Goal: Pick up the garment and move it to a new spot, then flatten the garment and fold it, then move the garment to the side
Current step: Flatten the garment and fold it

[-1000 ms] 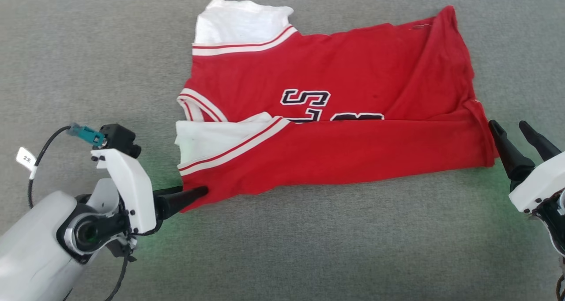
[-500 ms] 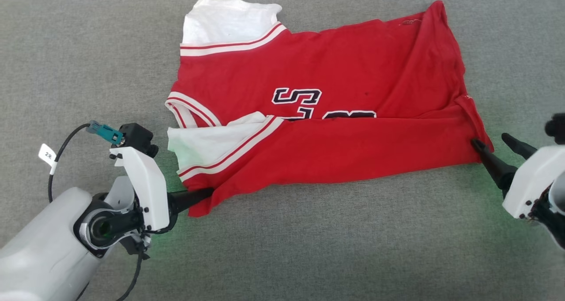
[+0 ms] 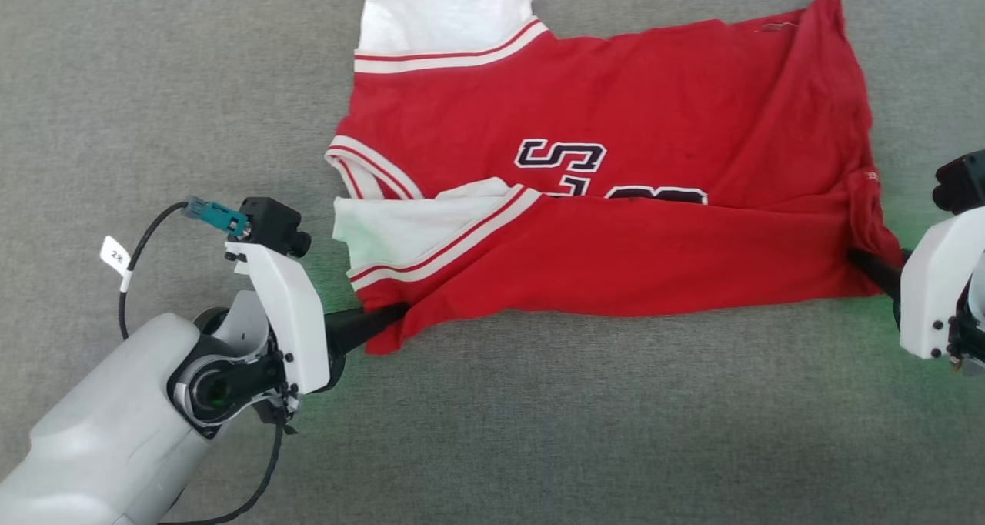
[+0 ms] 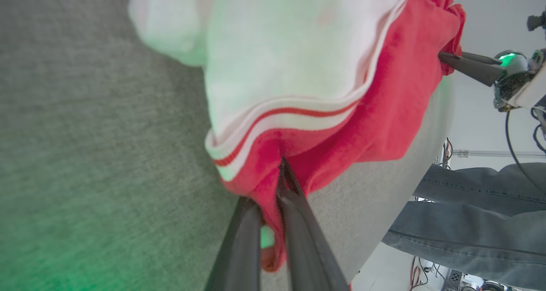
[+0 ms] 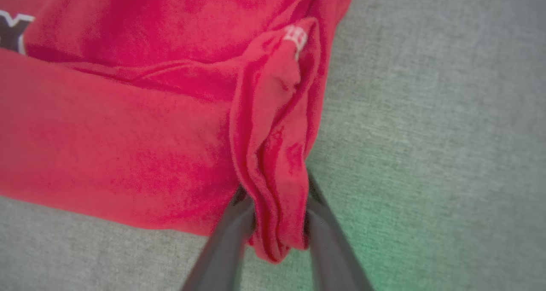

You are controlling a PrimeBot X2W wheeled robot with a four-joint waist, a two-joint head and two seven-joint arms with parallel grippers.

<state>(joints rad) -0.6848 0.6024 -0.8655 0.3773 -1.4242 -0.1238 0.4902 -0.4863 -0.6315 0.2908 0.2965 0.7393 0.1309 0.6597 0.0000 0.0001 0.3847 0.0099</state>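
Together, both arms take hold of the garment (image 3: 616,109), a red jersey with white sleeves lying on the grey, fabric-covered counter (image 3: 539,433). Its near edge is folded up over the black, white-edged lettering (image 3: 560,155), so that only the upper part of the characters shows. At the shirt's left end, the left gripper (image 3: 385,319) has its fingers (image 4: 298,222) pressed together on the red corner just below the striped trim of the near sleeve (image 3: 408,225); the left wrist view shows cloth pinched between them. At the opposite end, the right gripper (image 3: 866,262) meets the near right corner, where the right wrist view shows its fingers (image 5: 230,231) closing from either side of a bunched fold of red hem. The far sleeve (image 3: 439,9) lies flat toward the back of the counter. A green glow (image 5: 375,214) tints the grey surface beside each gripper. Past the counter's edge, the left wrist view catches a person's legs (image 4: 469,222) in blue jeans.
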